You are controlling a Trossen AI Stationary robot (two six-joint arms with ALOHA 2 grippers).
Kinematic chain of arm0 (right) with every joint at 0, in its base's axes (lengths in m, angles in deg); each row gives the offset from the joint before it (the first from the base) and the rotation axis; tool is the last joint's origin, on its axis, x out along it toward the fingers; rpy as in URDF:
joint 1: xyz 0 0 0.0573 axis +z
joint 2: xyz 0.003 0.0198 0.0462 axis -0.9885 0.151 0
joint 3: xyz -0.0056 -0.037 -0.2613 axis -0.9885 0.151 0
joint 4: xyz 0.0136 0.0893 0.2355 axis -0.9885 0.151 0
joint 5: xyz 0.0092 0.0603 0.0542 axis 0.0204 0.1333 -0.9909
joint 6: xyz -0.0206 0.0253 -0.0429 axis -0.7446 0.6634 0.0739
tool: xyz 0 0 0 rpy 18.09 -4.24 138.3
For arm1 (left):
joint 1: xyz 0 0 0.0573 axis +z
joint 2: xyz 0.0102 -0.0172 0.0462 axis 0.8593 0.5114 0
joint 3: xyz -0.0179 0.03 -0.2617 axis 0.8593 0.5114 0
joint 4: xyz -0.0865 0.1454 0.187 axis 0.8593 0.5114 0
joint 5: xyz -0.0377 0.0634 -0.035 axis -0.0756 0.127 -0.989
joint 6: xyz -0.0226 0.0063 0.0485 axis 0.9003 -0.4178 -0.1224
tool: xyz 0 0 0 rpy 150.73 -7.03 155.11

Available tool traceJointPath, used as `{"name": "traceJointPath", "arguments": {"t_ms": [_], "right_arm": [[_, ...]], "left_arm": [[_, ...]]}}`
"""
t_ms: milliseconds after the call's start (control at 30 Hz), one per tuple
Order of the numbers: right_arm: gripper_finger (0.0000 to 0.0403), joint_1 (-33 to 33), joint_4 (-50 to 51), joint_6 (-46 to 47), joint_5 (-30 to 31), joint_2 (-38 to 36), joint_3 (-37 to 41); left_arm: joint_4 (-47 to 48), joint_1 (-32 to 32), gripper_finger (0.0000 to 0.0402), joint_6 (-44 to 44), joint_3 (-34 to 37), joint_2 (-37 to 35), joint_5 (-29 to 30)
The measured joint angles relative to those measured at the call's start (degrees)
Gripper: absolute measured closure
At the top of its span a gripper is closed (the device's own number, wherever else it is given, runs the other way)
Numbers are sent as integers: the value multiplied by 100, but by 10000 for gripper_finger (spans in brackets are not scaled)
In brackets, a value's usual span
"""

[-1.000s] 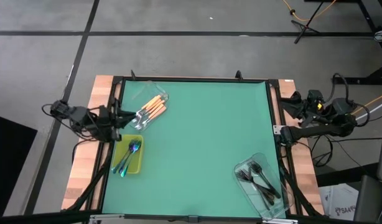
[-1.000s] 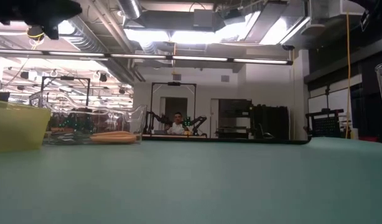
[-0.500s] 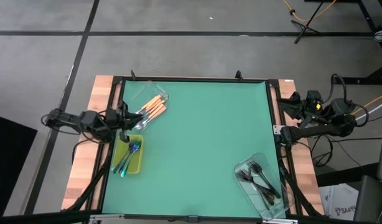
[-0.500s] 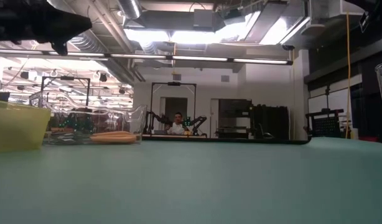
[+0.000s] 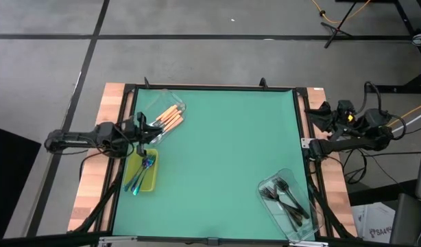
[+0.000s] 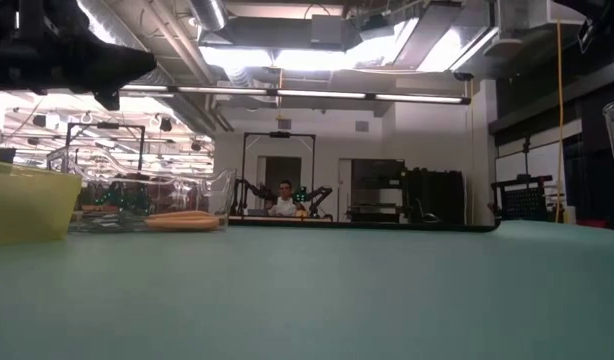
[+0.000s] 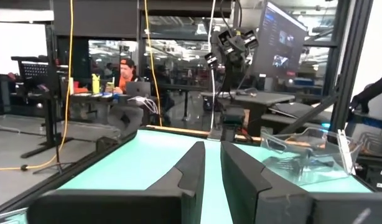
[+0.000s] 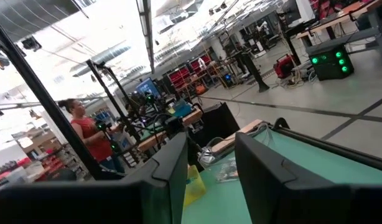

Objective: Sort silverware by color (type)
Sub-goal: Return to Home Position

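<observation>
The silverware lies in three lots. Orange-handled forks (image 5: pixel 168 119) lie in a clear tub (image 5: pixel 158 110) at the far left. Iridescent forks (image 5: pixel 142 169) lie in the yellow-green tray (image 5: pixel 151 182) just nearer. Dark forks (image 5: pixel 286 197) lie in a clear tub (image 5: pixel 269 184) at the near right. My left gripper (image 5: pixel 146 131) hangs level over the table's left edge, between the orange forks' tub and the tray. Its fingers (image 7: pixel 194 163) are open by a narrow gap, with nothing between them. My right gripper (image 5: pixel 315 111) waits off the far right corner, open (image 8: pixel 209 152) and empty.
The green table top (image 5: pixel 224 151) lies bare between the containers. In the low view the tray's wall (image 6: pixel 27 205) and the orange forks (image 6: pixel 182 218) show at the left, with my left arm (image 6: pixel 67 60) above them. A person (image 6: pixel 284 200) sits in the room beyond.
My left arm has swung round until it points straight across toward the table's right edge, and it has sunk lower. Its gripper has come out a little over the table's left edge. The forks and containers have not moved.
</observation>
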Motion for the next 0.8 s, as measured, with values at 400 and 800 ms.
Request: {"name": "traceJointPath", "arguments": {"t_ms": [400, 800], "right_arm": [[278, 0, 583, -111, -35, 2, 360], [278, 0, -228, -286, -301, -2, 1450]], "left_arm": [[696, 105, 356, 94, 0, 0, 4], [738, 105, 356, 105, 0, 0, 55]]}}
